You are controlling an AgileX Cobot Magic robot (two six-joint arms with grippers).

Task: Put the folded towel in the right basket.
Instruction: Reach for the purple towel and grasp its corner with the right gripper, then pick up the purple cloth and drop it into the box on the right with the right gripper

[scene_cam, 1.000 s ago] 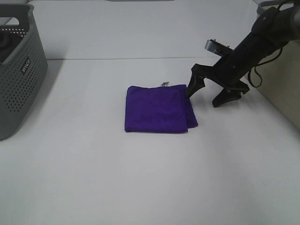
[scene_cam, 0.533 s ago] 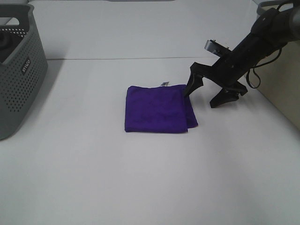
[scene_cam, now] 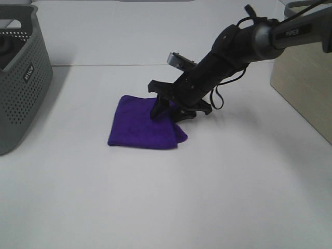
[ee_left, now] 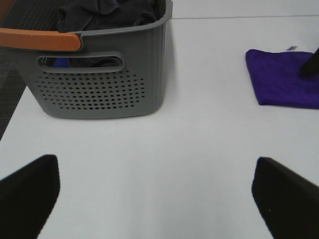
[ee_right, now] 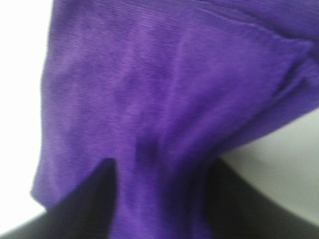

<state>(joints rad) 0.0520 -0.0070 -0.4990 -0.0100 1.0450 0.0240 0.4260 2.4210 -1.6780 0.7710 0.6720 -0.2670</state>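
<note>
The folded purple towel [scene_cam: 137, 127] lies flat on the white table, left of centre. My right gripper [scene_cam: 174, 111] is low over the towel's right edge, jaws open; one finger [scene_cam: 157, 108] presses on the cloth and the other rests by its right edge. In the right wrist view the towel [ee_right: 164, 89] fills the frame, bunched between the two dark fingers of the gripper [ee_right: 164, 199]. The towel also shows in the left wrist view [ee_left: 284, 79]. My left gripper [ee_left: 159, 199] is open and empty, above bare table. A beige container [scene_cam: 306, 88] stands at the right edge.
A grey perforated basket [scene_cam: 21, 78] stands at the far left; the left wrist view shows it [ee_left: 99, 84] holding dark clothes. A table seam runs across the back.
My right gripper has swept left onto the towel's right edge. The towel has slid left and its right side is bunched up.
</note>
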